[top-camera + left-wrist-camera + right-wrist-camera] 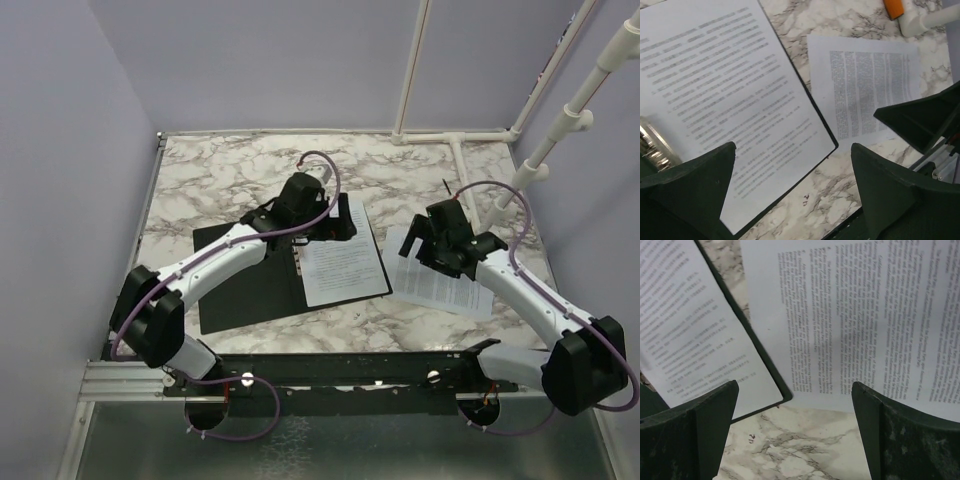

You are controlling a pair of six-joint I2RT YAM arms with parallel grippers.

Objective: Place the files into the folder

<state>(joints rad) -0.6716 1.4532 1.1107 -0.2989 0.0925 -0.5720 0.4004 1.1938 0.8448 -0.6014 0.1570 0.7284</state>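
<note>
The first sheet (343, 265) is lying in the one open folder (245, 295), and the second sheet (440, 282) is lying just beside it on the desk (230, 170). The left gripper (792, 147) and right gripper (794, 384) are hanging wide open, holding nothing.

Light: diffuse, from overhead; top view evenly bright, no hard edges.
Shadows: faint grey patch across the loose sheet (840, 340), right wrist view.
Glare: bright spots on the metal clip (652, 145), left wrist view.
Focus: fingers (690, 195) soft at close range; print blurred, unreadable in both wrist views.
</note>
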